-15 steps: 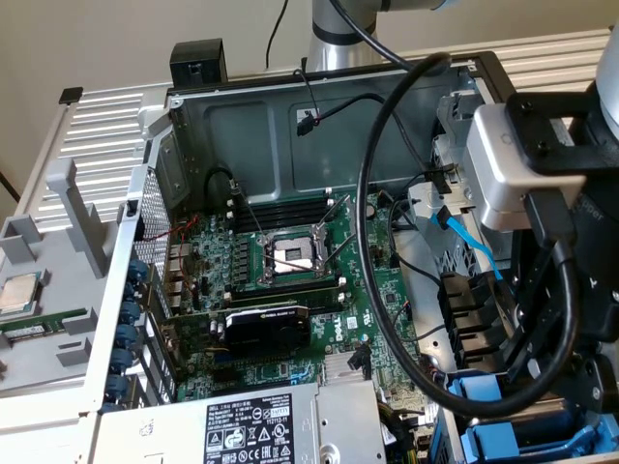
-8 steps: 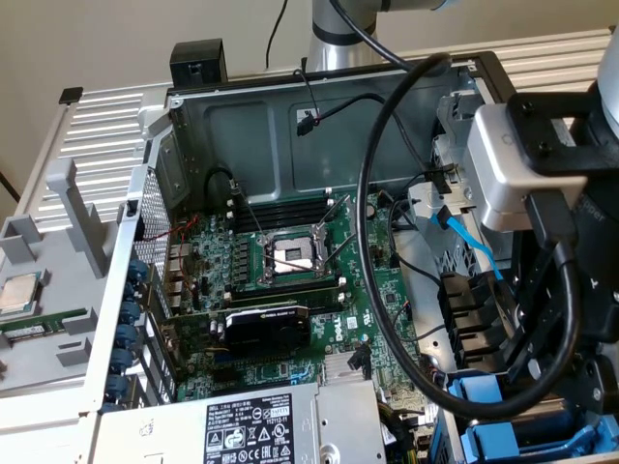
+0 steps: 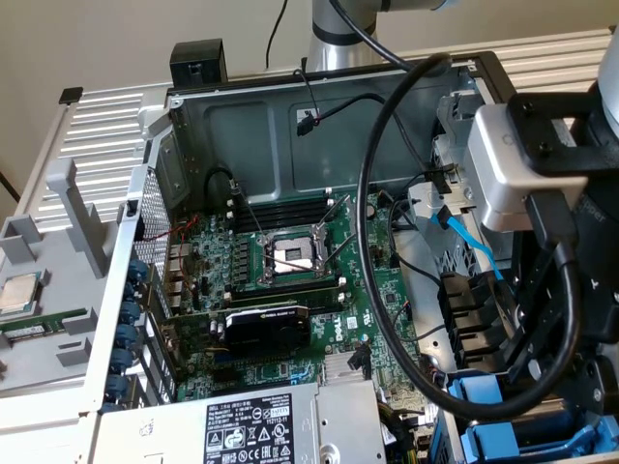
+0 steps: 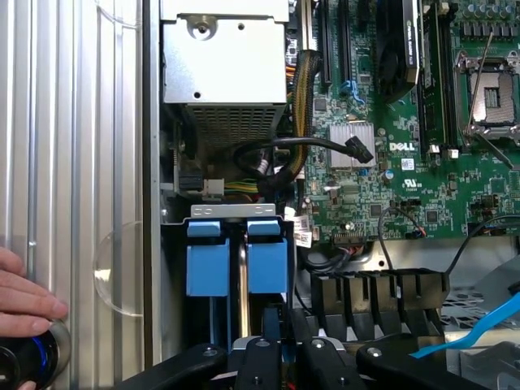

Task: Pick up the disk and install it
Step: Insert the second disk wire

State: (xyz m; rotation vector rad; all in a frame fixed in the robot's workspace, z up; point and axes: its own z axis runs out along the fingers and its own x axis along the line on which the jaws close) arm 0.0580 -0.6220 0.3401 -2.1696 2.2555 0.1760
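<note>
I am looking down past the gripper [image 4: 280,345] into the open computer case, and I place everything by the grey power-supply box [image 4: 223,73]. The disk [image 4: 266,268] stands on edge in the black drive bay just beside that box, between it and the gripper. Its blue carrier frame shows as two bright blue blocks with a thin metal edge between them. The jaws are drawn close together on the near end of the blue carrier, and I read that as a grip on the disk.

On the far side of the power supply from the case wall lies the green motherboard [image 4: 390,187]. A braided bundle of wires curves from the box toward it.

Outside the case wall, well apart from the power supply, a person's hand [image 4: 24,292] rests on the ribbed metal surface. Its fingertips touch a round black knob [image 4: 28,357] with a blue ring.

In the exterior view, beyond the labelled power supply, I see the black graphics card [image 3: 266,324], and further on the open CPU socket [image 3: 290,256]. A thick black cable [image 3: 372,242] loops over the board from the arm. A small square CPU chip [image 3: 19,293] lies on the tray outside the case, well apart from the power supply.
</note>
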